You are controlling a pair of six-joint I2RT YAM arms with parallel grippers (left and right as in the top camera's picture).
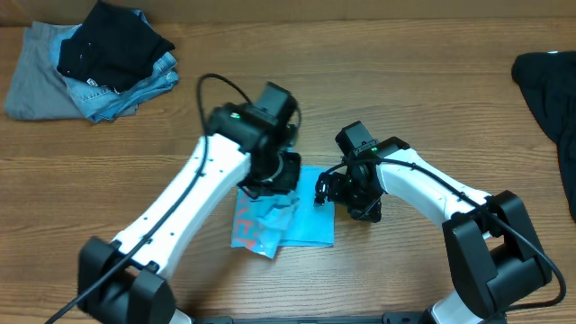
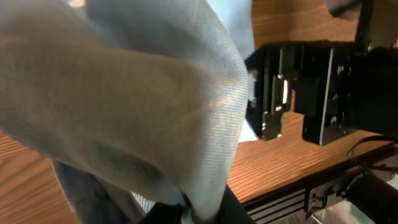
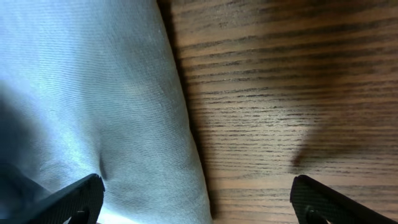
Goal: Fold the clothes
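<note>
The light blue T-shirt lies folded small on the wooden table at the centre, with red-and-white lettering showing at its lower left. My left gripper is shut on a fold of the shirt and lifts it above the rest. My right gripper is open at the shirt's right edge; in the right wrist view one finger rests over the cloth and the other over bare wood, the jaws straddling the edge.
A pile of blue jeans and a black garment lies at the back left. Another black garment lies at the right edge. The table's front edge is close below the shirt.
</note>
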